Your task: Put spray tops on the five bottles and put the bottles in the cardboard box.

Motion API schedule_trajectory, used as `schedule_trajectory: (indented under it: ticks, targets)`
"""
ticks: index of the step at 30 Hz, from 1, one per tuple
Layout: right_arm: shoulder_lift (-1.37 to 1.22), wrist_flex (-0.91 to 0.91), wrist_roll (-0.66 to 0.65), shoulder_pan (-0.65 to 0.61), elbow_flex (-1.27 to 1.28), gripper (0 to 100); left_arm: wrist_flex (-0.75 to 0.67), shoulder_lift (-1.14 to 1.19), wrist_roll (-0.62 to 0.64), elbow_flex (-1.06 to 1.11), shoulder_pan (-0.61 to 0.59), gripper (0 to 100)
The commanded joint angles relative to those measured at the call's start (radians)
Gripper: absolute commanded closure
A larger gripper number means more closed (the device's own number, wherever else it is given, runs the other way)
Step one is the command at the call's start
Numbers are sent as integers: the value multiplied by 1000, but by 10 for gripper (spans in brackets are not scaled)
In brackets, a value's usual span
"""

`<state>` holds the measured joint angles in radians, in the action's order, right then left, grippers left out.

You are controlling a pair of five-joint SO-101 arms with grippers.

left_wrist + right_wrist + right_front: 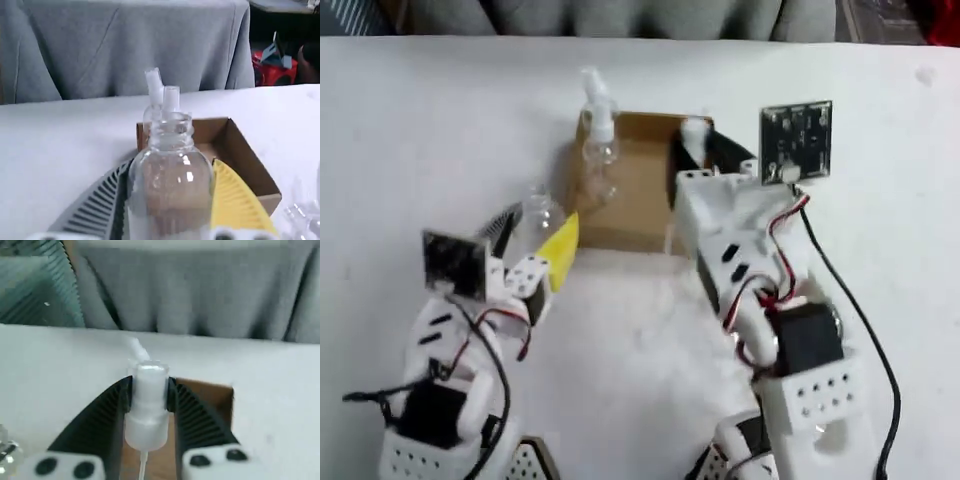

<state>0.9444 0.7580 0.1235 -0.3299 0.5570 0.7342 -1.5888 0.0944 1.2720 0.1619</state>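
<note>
Two dark circuit boards (796,140) ride on the arms in the high view, one at upper right and one at lower left. Whatever is printed on them is too small to read.

The left gripper (541,228), left of centre in the high view, is clamped on a clear bottle (169,180). A gray finger (100,200) presses one side and a yellow finger (235,200) the other. The bottle stands upright with its threaded neck open, and its lower part is hidden behind the gripper's body. It is just outside the cardboard box (640,205), at the box's lower left corner in the high view.

The right gripper (149,387) has its black fingers closed on a white spray top (146,425). The thin tube hangs down and is cut off by the frame edge. In the high view this spray top is above the upper right part of the box, whose right wall is covered by the arm.

Capped bottles (597,150) are in the upper left part of the box. The left wrist view shows two white spray heads behind the held bottle, which covers their bodies, so their exact number is hard to tell.

Clear, blurred shapes (300,215) lie on the white table (440,130) near the box. I cannot make out what they are.
</note>
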Motion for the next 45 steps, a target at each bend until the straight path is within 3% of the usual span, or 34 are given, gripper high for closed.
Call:
schedule_trajectory:
  ticks: [1, 5, 8, 19, 27, 45]
  targets:
    - [93, -225, 9, -136, -60, 983, -34, -174, 11, 34, 8, 978]
    - [125, -456, 6, -220, -84, 983, -34, -246, 11, 60, 8, 979]
    - [90, -509, 5, -268, -175, 983, -34, -243, 11, 64, 8, 979]
    - [-173, -335, 6, -395, -563, 983, -49, -243, 3, 68, 10, 980]
    - [-249, -340, 6, -407, -543, 983, -144, -243, 3, 126, 10, 980]
    - [-354, -340, 6, -407, -543, 983, -147, -243, 2, 126, 8, 980]
